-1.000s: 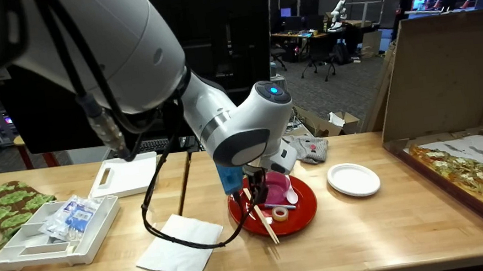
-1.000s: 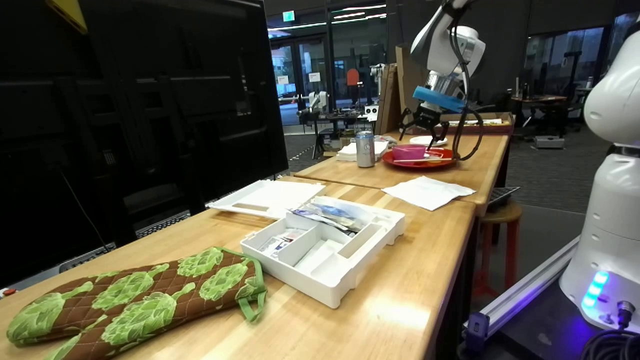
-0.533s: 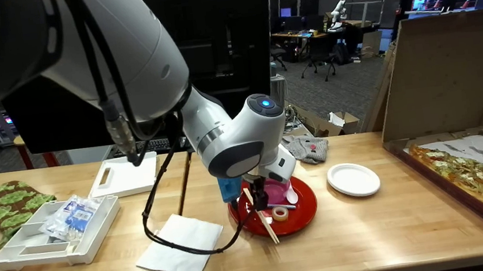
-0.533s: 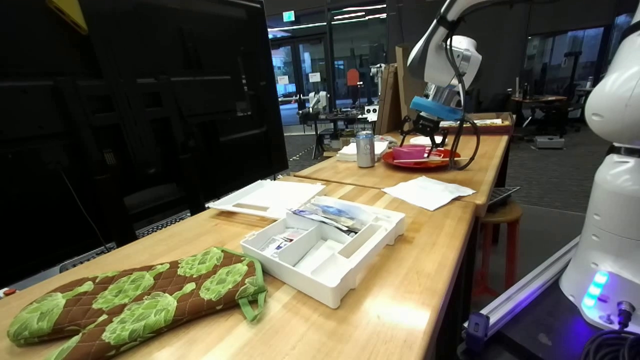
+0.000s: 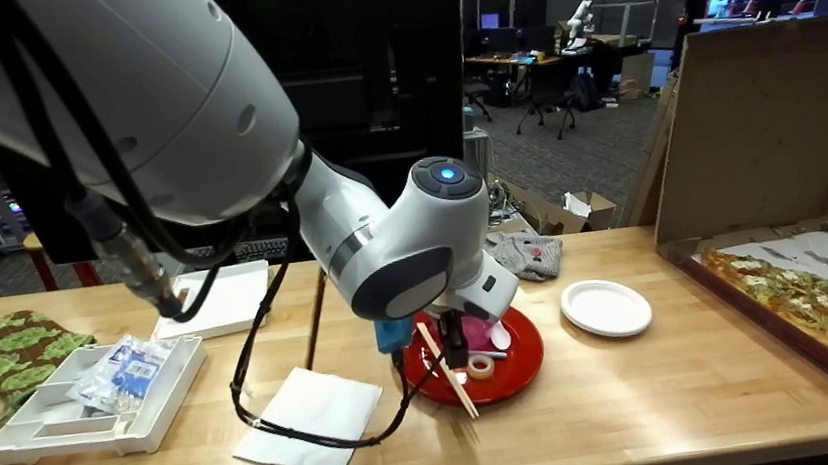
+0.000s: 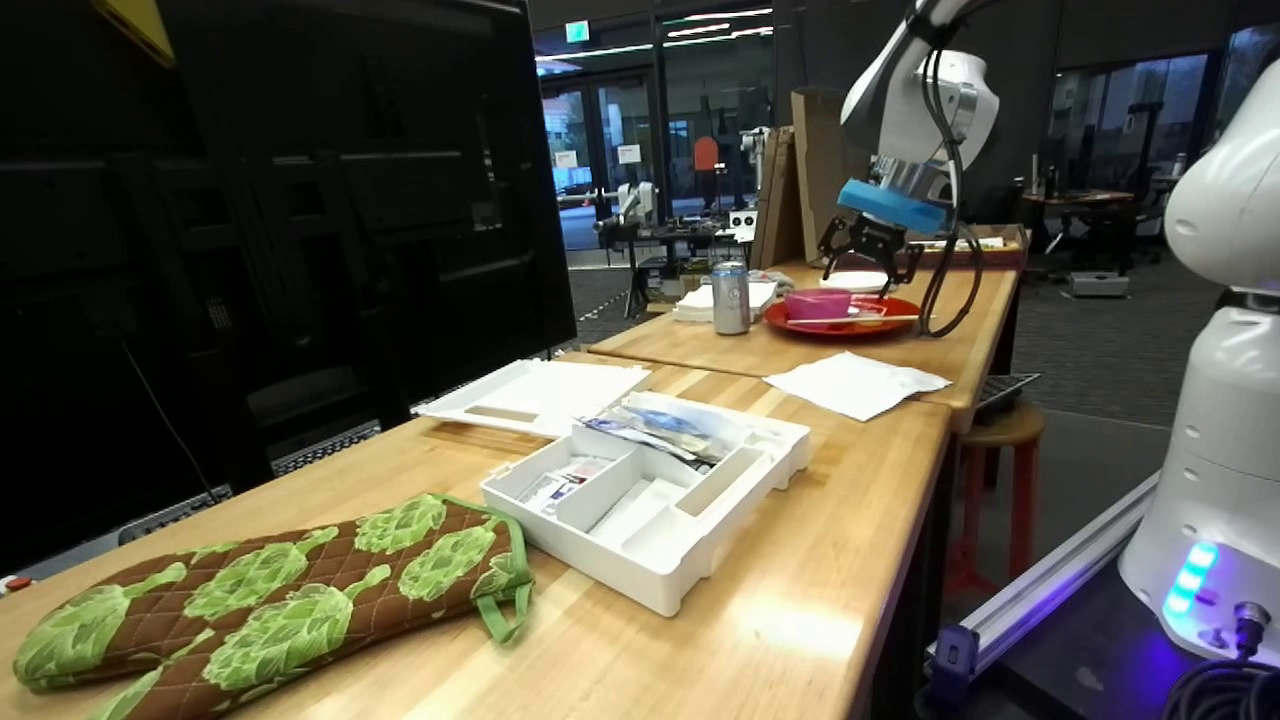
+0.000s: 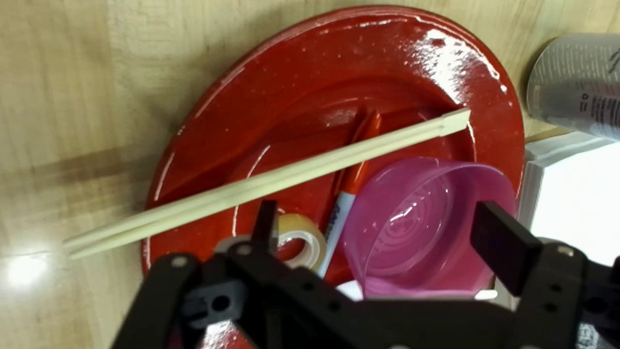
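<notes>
My gripper (image 7: 383, 237) is open and empty above a red plate (image 7: 290, 92) in the wrist view. Its fingers stand on either side of a translucent pink-purple bowl (image 7: 411, 232), apart from it as far as I can tell. A roll of tape (image 7: 315, 245) lies beside the left finger, partly hidden. A white marker with an orange cap (image 7: 341, 213) lies between tape and bowl. Wooden chopsticks (image 7: 271, 182) lie across the plate, overhanging its rim. A white spoon (image 5: 500, 336) leans at the bowl. In an exterior view the gripper (image 6: 868, 275) hangs above the plate (image 6: 840, 332).
A silver can (image 6: 731, 302) and a white stack (image 7: 576, 194) stand near the plate. A white paper plate (image 5: 607, 308), open pizza box (image 5: 783, 345), grey cloth (image 5: 531, 254), napkin (image 5: 319, 422), white compartment box (image 6: 650, 560), white lid (image 6: 540, 390) and oven mitt (image 6: 300, 590) are around.
The arm first lowers over the plate, then the gripper rises a little and shifts toward the robot base side. The gripper stays open. The objects on the table have not moved.
</notes>
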Motion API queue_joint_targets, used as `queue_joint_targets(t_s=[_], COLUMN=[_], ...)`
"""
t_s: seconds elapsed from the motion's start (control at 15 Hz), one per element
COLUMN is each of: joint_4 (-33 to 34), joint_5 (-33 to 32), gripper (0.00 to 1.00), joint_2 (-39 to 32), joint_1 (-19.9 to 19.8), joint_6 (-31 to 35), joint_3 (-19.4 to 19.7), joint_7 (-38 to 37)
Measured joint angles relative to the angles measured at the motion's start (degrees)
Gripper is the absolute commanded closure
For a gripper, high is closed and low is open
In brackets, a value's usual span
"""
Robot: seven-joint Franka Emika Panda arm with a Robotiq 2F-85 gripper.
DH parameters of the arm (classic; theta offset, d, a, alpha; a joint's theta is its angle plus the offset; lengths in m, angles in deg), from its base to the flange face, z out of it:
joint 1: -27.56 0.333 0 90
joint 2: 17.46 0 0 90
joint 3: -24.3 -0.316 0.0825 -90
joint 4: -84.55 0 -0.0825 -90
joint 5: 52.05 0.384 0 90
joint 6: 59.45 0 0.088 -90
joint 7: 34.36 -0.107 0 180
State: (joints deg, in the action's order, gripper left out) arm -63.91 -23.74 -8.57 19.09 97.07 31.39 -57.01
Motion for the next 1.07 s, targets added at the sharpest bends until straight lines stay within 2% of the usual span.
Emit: queue_joint_targets(t_s=[0.4, 0.67, 0.8, 1.07], joint_4=[-0.24, 1.94, 2.65, 2.72], joint_5=[-15.18, -26.02, -27.66, -27.06], gripper=[0.0, 0.0, 0.0, 0.0], joint_2=[1.9, 2.07, 2.07, 1.9], joint_1=[-3.37, -5.61, -5.79, -5.56], joint_6=[-0.14, -3.98, -4.64, -5.05], joint_3=[-1.59, -3.52, -3.87, -3.79], joint_7=[-13.31, -23.57, -25.45, -25.01])
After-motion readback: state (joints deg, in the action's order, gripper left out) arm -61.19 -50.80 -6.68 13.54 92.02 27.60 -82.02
